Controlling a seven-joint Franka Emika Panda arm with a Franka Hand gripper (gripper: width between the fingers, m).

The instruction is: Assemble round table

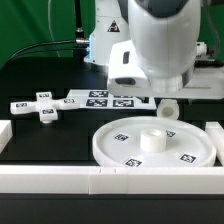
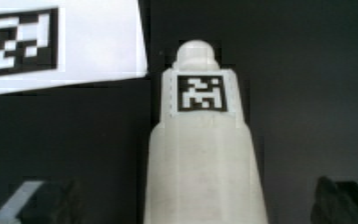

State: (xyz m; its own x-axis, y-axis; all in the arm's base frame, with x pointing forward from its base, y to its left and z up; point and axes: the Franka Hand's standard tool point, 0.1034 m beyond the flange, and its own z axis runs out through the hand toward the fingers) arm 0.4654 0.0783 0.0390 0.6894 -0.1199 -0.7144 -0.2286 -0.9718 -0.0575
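The hand [image 2: 190, 205] is hanging spread wide, its dark fingertips [image 2: 34, 203] standing clear on either side of the white post [image 2: 202, 140]. The post is lying on the black surface [image 2: 309, 80] near a corner of the marker board [image 2: 51, 50]. In the exterior view, the large round disc [image 1: 100, 150] is sitting just in front of the post, and the cross-shaped piece [image 1: 40, 105] is lying well apart toward that view's left.

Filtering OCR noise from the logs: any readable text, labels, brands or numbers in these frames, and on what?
Words, brands, numbers: none readable in either view.
Only black-and-white square tags with no characters, on the post, the round disc, the cross-shaped piece and the marker board, plus a triangular warning label on the robot's base.
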